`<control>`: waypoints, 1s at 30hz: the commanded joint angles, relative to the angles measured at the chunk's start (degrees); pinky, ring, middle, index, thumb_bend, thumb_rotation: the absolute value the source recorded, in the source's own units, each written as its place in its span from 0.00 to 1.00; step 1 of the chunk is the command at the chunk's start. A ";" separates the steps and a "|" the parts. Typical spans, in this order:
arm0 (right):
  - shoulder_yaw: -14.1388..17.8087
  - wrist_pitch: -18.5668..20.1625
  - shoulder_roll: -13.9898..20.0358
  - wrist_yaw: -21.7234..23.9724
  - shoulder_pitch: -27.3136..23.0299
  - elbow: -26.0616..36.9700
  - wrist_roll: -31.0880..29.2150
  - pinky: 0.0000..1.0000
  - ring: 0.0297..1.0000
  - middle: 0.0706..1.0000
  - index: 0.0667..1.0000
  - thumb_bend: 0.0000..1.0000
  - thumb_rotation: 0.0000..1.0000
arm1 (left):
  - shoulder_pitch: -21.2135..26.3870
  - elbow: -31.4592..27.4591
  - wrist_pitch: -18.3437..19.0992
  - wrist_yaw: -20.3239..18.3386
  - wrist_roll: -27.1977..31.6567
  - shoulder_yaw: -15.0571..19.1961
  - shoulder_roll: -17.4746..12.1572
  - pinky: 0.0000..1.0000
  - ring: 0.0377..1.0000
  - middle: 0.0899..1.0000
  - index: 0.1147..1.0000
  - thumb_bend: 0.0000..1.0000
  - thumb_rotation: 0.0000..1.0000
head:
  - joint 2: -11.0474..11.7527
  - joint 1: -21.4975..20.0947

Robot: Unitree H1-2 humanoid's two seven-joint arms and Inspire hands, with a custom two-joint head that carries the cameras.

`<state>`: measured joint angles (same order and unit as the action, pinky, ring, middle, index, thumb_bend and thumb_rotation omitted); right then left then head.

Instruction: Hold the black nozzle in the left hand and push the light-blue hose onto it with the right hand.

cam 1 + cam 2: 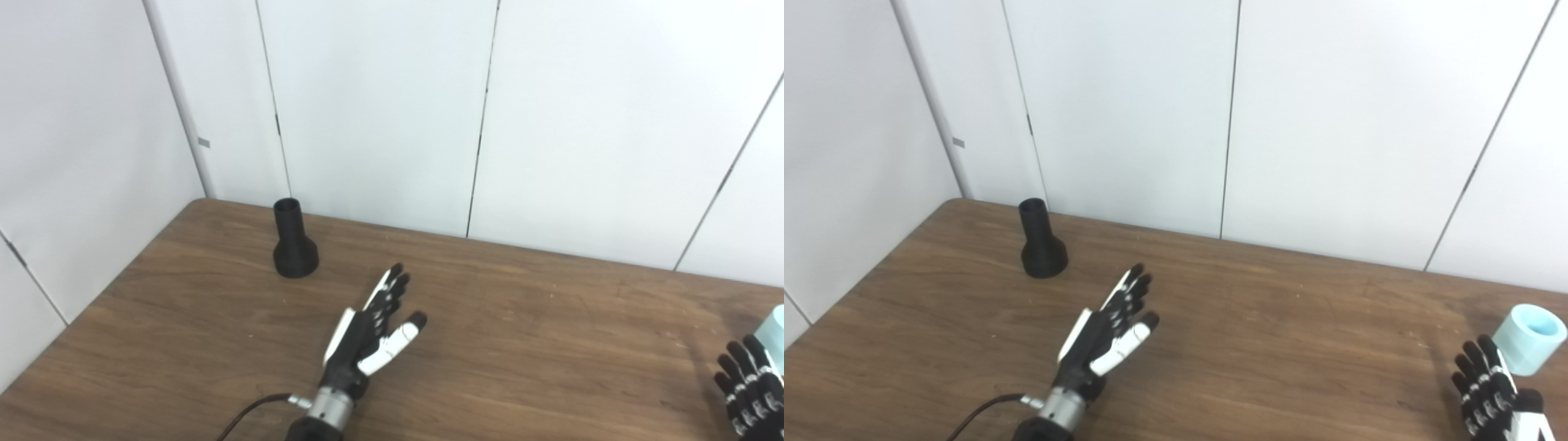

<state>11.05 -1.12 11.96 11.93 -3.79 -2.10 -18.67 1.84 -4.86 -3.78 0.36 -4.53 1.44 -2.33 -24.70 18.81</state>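
Showing the whole light-blue hose [1530, 339] upright at the counter's [1274, 318] right end, the right eye view exceeds the left, while both empty hands, left hand [1108, 334] and right hand [1488, 392], spread fingers, far from the upright black nozzle [1042, 248].

Nozzle [1042, 245]: matte black throughout, at 10 o'clock on the table.
Hose [1529, 338]: light blue, paler at the rim, at 4 o'clock.
Left hand [1108, 334]: black fingers, white side panels, silver wrist.
Right hand [1494, 395]: black with white markings.
Table [1274, 343]: dark brown wood grain.
Wall panels [1127, 110]: plain white with dark seams.
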 commanded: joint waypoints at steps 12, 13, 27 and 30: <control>-0.19 -3.23 -0.80 0.40 -0.06 -3.94 0.81 1.00 0.97 0.97 1.00 0.56 1.00 | 2.77 -9.72 9.47 4.89 -7.93 7.23 -6.40 0.94 0.93 0.90 0.90 0.85 0.18 | 1.32 0.94; -0.17 -3.39 -0.79 0.41 -0.10 -4.14 0.85 1.00 0.97 0.97 1.00 0.56 1.00 | 3.07 -10.55 10.86 4.70 -8.04 7.59 -7.07 0.94 0.93 0.90 0.90 0.85 0.18 | 1.32 0.94; -0.42 -5.85 -0.48 0.61 -0.61 -7.94 2.01 1.00 0.96 0.96 0.99 0.57 1.00 | 7.02 -14.78 26.64 3.15 -21.12 8.56 -18.42 0.92 0.99 0.98 0.93 0.81 0.44 | 1.46 1.36; -0.47 -5.74 -0.41 0.58 -0.55 -8.03 2.09 0.99 0.96 0.96 0.99 0.57 1.00 | 7.87 -12.78 25.58 3.99 -23.11 8.80 -20.91 0.89 0.98 0.97 0.93 0.83 0.43 | 1.38 1.48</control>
<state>11.09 -4.99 12.62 11.88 -6.41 -6.59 -16.36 7.43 -17.42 23.22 3.40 -26.09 10.02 -21.29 -23.29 20.21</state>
